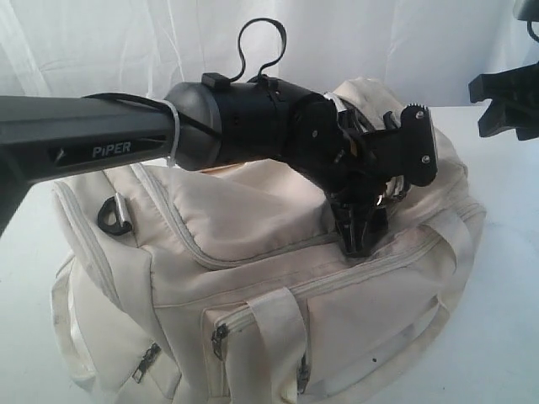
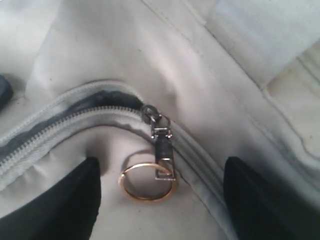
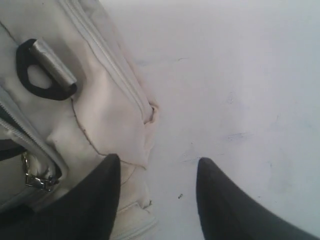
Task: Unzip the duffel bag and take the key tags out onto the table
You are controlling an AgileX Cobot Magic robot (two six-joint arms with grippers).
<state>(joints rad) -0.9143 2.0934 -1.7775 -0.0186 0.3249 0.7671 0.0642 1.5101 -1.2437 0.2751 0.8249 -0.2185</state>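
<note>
White table (image 3: 240, 75), bag (image 1: 278, 278) on it. My left gripper (image 2: 162, 172) wide, straddling zip pull (image 2: 164, 150), gripping nothing; right gripper (image 3: 157, 165) part open, empty. Unzipping step. Next: pinch pull, drag along zip; tags unseen.

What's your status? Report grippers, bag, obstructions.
Left gripper open, astride the zip pull, not gripping. Right gripper open, empty, over table beside bag. Zip only partly open; key tags not in sight. No obstruction seen.
</note>
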